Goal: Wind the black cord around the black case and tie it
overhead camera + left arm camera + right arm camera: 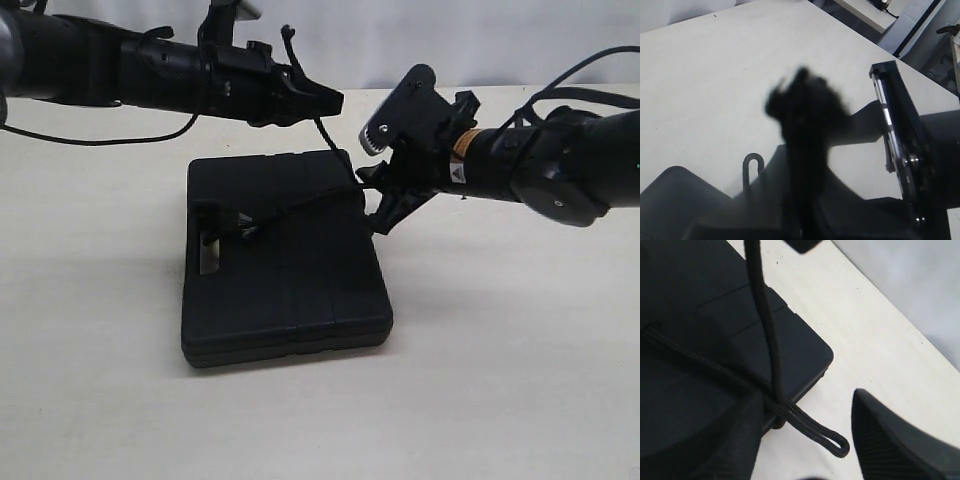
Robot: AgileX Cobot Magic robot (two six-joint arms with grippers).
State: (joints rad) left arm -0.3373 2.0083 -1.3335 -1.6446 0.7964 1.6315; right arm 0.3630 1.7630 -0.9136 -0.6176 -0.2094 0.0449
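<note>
The black case (pixel 285 260) lies flat on the table. The black cord (pixel 300 208) runs from the handle slot across the lid to the case's far right edge, then climbs to my left gripper (pixel 330 100), which is shut on it above the case's far edge. The frayed tip (pixel 802 102) sticks out past the jaws, blurred. My right gripper (pixel 385 205) hovers open at the case's right edge. Between its spread fingers, a doubled loop of cord (pixel 812 427) pokes out past the case corner (pixel 815 357), touching neither finger (pixel 900 440).
The pale table (pixel 500 380) stretches around the case on all sides. Both arms hang over the far half of the table. The right arm's mount (pixel 900 145) shows close beside the left gripper (pixel 805 205).
</note>
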